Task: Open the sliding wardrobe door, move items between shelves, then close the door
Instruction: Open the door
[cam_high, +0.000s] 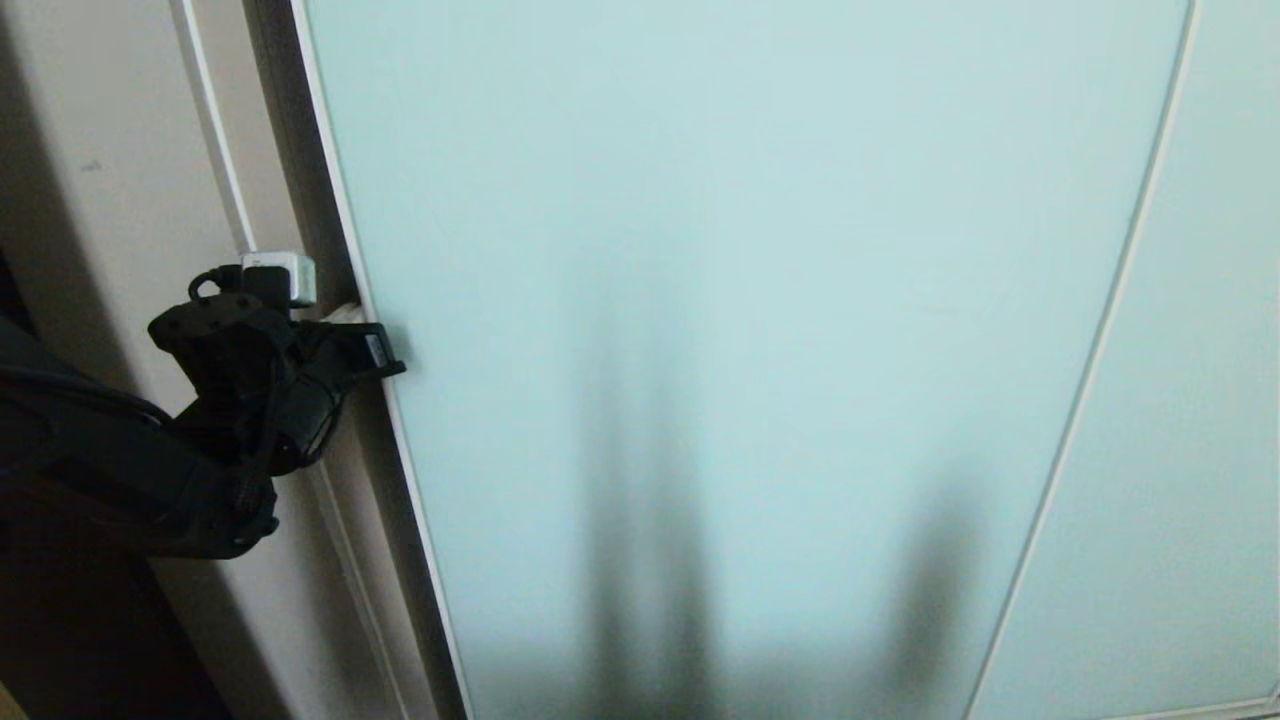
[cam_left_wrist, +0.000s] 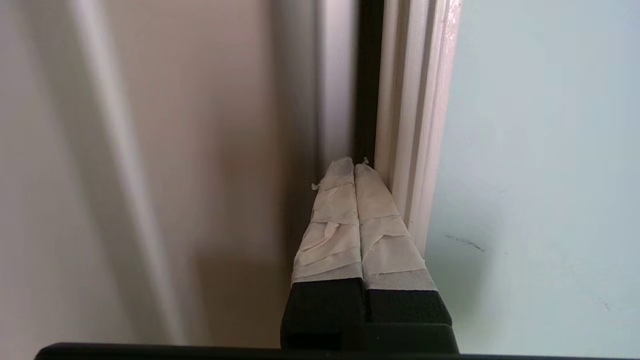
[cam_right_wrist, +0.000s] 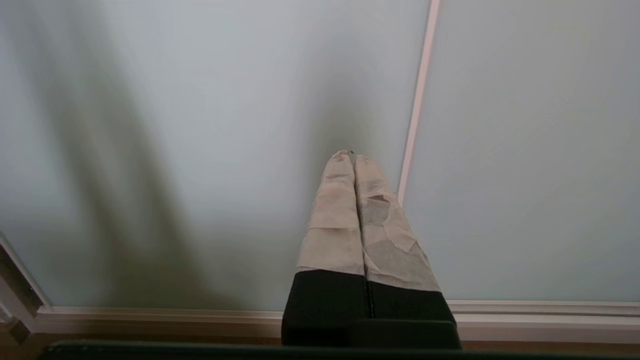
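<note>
Sliding wardrobe door (cam_high: 760, 330) is seen filling the head view, with its silvery frame edge just beside the left gripper (cam_left_wrist: 354, 162). The taped fingers (cam_left_wrist: 335, 225) are pressed together with nothing between them, pointed into the dark gap by the side post (cam_high: 120, 200). The right gripper (cam_right_wrist: 354, 155) is also closed and empty, before the glass.

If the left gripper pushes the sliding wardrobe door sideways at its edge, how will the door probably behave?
The sliding wardrobe door is a wide frosted glass panel in a thin frame, so it probably stays stiff and feels heavy. The shut left gripper sits beside the frame edge; its taped fingers may slip on smooth glass, so push the frame.
</note>
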